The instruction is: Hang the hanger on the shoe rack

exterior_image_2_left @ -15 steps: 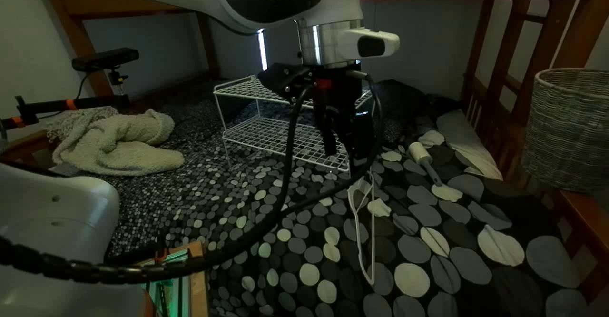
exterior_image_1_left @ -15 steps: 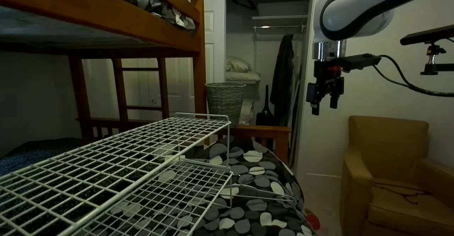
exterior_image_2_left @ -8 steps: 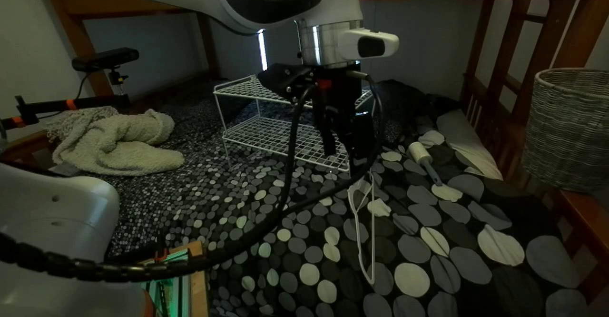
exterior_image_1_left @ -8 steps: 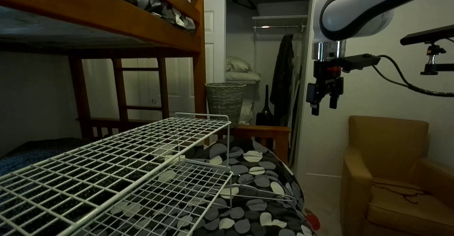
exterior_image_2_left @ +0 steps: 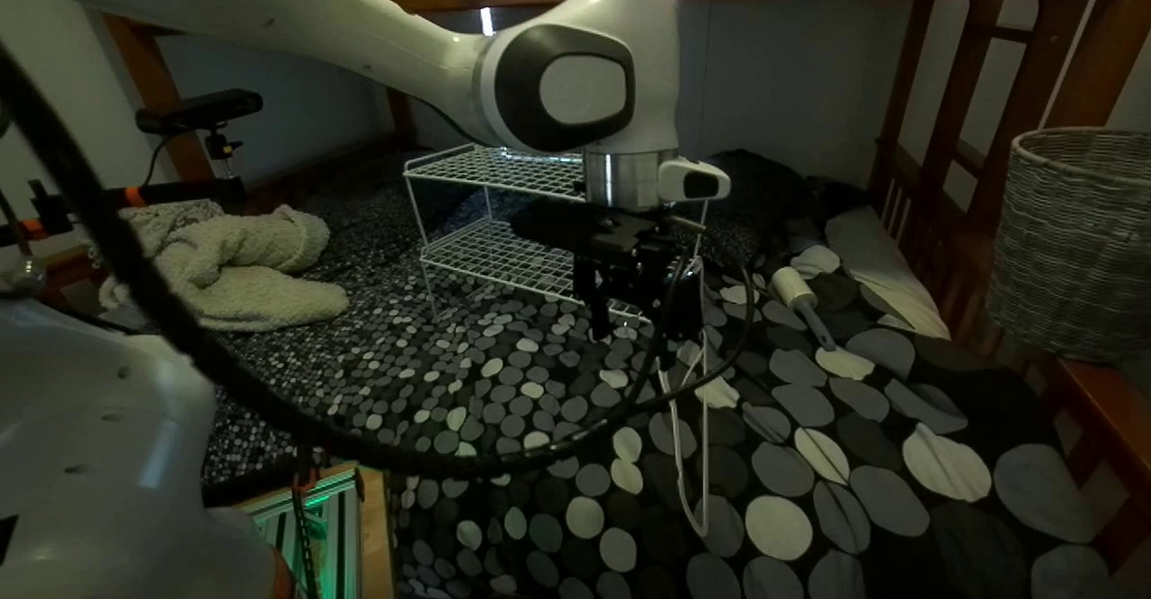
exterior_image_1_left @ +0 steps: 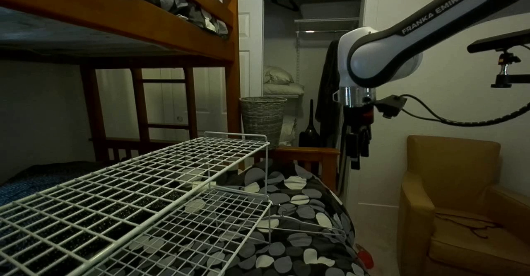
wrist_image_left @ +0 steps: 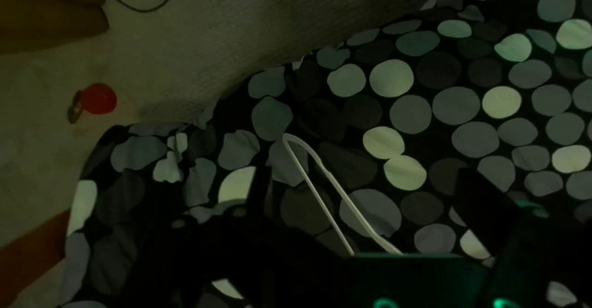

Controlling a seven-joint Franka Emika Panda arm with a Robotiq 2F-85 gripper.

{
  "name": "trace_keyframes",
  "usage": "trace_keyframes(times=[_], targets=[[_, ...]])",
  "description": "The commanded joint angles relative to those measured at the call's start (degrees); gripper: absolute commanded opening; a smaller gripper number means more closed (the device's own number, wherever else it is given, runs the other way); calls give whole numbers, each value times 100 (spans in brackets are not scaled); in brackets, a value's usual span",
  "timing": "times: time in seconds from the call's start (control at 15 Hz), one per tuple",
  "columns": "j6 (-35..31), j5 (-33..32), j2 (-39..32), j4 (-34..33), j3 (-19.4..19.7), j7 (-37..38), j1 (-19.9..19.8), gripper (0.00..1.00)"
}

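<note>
Hanger point(wrist_image_left: 341, 191) partly hidden behind the gripper point(wrist_image_left: 364, 176)

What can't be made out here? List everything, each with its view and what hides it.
Hanger: one end, in the wrist view, hidden behind the tool.
Shoe rack: right part, in an exterior view, partly behind the arm and tool.
Basket: inner bottom, in both exterior views, hidden by its wall.
Armchair: cut off by an exterior view's right and bottom edges.
Red object: too blurred to identify in the wrist view.
</note>
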State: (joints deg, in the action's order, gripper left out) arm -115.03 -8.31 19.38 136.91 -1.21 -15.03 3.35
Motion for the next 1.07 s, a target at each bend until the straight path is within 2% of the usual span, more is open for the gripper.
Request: trace_keyframes(times=[0.0, 0.2, 0.4, 0.47, 0.53, 0.67, 0.87, 1.0], targets=[[-905, -310, -377, 296, -48, -628, 172, 100], [-2031, -492, -653, 715, -120, -1023, 282, 100], [-3182, -173, -981, 1062, -82, -1246, 369, 100], [-3325, -80, -1112, 1081, -69, -1320, 387, 100], [-2968, -241, -966, 931, -141, -1075, 324, 100], [-3211, -223, -1119, 1011, -148, -1126, 326, 100], [-3222, -219, -1155, 1003, -148, -1141, 324, 100], [-3521, -55, -1449, 1032, -100, -1459, 372, 100]])
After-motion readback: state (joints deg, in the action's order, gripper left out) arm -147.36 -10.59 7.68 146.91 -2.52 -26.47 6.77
